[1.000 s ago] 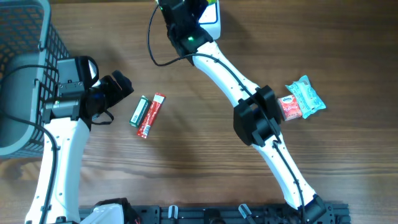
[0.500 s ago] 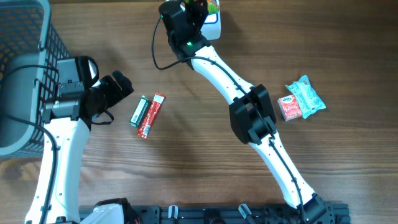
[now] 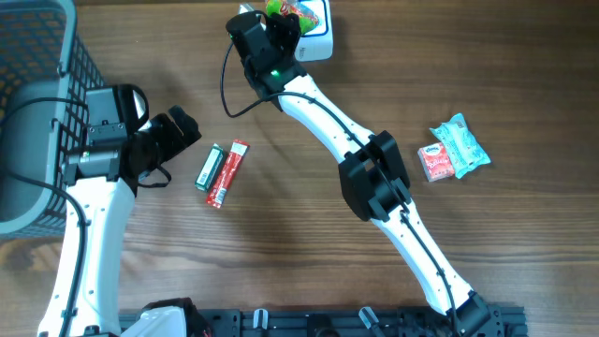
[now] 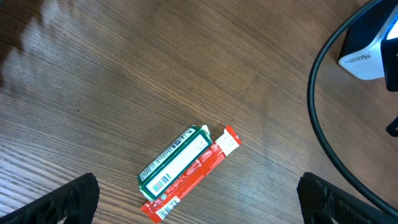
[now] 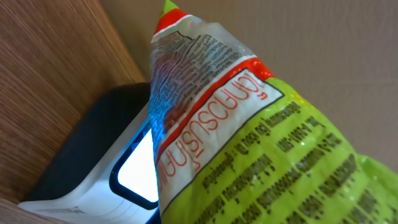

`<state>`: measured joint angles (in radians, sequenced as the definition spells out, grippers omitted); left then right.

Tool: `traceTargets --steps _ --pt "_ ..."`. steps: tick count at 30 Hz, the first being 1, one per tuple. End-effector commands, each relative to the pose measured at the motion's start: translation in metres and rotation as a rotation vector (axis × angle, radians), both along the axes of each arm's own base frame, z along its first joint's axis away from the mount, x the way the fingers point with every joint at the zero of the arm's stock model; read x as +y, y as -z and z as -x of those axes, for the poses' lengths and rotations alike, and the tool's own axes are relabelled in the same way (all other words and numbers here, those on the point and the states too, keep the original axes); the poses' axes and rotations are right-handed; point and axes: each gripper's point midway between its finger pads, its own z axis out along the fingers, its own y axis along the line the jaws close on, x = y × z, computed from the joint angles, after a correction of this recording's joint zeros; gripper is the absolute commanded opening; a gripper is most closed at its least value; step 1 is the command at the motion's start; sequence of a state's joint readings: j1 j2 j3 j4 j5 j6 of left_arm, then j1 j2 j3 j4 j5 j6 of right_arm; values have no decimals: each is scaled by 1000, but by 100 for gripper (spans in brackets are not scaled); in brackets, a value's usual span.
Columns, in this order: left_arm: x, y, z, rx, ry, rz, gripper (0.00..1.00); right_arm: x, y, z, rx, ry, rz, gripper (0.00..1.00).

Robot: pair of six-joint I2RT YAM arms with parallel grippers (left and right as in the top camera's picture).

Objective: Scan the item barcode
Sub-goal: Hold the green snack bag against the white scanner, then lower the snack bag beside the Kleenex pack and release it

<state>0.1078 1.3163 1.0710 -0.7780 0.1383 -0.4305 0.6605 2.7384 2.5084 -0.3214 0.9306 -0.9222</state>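
Snack packet [image 5: 249,143]: over scanner [image 5: 93,162] window | right claw [image 3: 279,21]: clamped on it | left claw [image 3: 180,129]: wide, empty

Overhead looks straight down on the counter [image 3: 281,243], the robot's side at 6 o'clock. The left wrist camera faces down from mid height; its green pack [image 4: 176,157], red pack [image 4: 202,167] and scanner [image 4: 367,46] at 2 o'clock also appear overhead. The right wrist camera sits tight against the snack bag [image 5: 261,149].

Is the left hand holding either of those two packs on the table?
No, the left hand is open, and the green pack and red pack lie loose on the table.
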Motion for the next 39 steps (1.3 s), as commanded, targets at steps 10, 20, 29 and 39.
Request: traceTargets --steps 10,20,29,39 --pt "4 -11 -3 -32 0 -18 100 -22 -125 17 -95 9 -164 4" --pt "4 -11 -3 -32 0 -18 100 -28 -105 194 748 -84 -611 14" --pt "4 -11 -3 -32 0 -18 100 -72 -13 255 1154 299 -669 4" --pt "4 -11 -3 -32 0 -18 100 -197 102 273 1076 832 -527 4"
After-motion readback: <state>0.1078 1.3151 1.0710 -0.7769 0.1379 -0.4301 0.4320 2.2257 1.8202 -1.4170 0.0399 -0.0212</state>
